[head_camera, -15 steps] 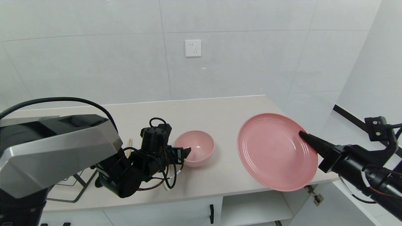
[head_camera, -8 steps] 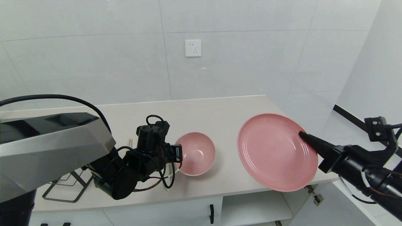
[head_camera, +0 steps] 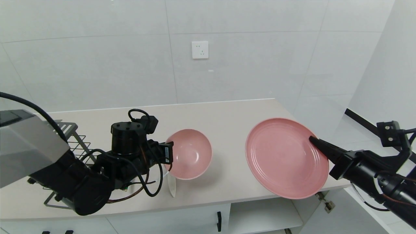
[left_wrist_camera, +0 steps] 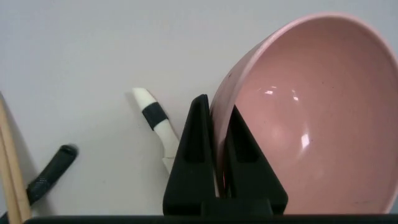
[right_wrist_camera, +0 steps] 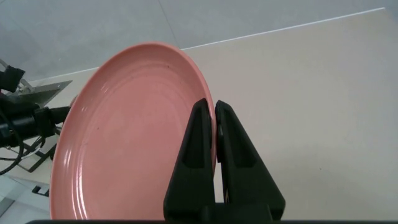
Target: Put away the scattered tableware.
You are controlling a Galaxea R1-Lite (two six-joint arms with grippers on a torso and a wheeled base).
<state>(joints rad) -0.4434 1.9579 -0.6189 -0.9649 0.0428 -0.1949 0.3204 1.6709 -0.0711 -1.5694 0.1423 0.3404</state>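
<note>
Now, at the far left you have a dark wire dish rack (head_camera: 70,128) on the pale beige surface (head_camera: 227,113). Your left jaws are clamped on the left rim of the small pink bowl (head_camera: 190,154), which is tilted; a white knife (head_camera: 171,188) lies by its near left edge. Farther right, your right jaws pinch the right rim of the large pink ribbed plate (head_camera: 282,159), tilted over the surface's near right corner.
</note>
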